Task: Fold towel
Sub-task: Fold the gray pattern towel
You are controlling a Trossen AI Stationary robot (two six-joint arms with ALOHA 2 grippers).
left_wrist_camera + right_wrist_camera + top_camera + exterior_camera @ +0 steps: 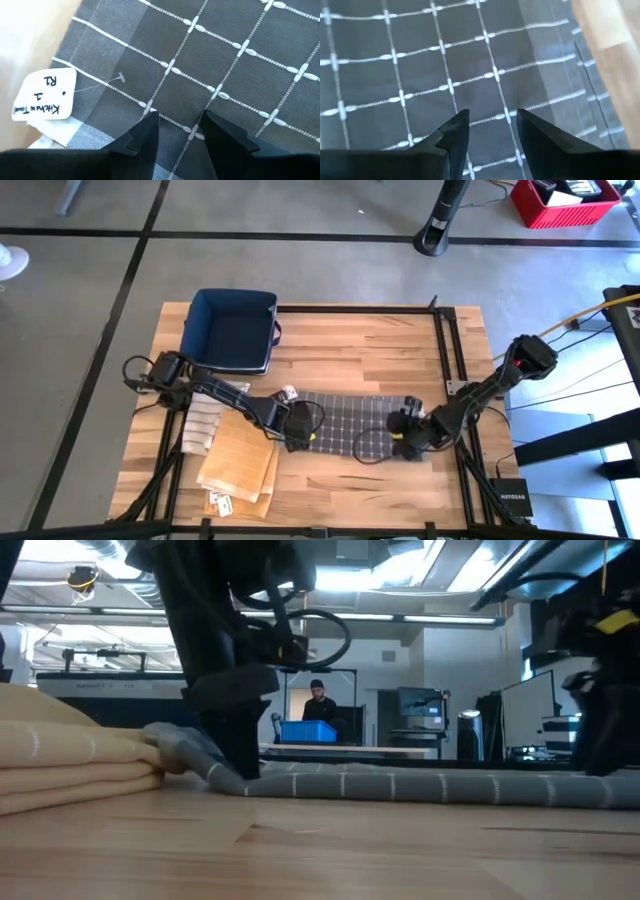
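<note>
A dark grey towel (350,425) with a white grid pattern lies folded into a long strip on the wooden table (400,340). My left gripper (297,435) stands open over the towel's left end (165,65), fingers pointing steeply down, beside a white paper tag (45,95). My right gripper (408,435) is open in the same way over the towel's right end (445,65), close to its hemmed edge (570,75). In the low view the towel (420,783) lies as a low ridge, and my left gripper's fingers (235,755) reach down to its left end. My left gripper comes at the towel's left end (175,107) from above with its fingers apart; I cannot tell whether the fingertips touch the cloth. My right gripper stands likewise over the right end (492,97), and I cannot tell whether it touches either.
A blue bin (232,330) stands at the far left of the table. A stack of tan folded towels (240,465) and a striped one (200,425) lie left of the grey towel. A black frame (450,370) borders the right side. A person (318,705) shows far behind.
</note>
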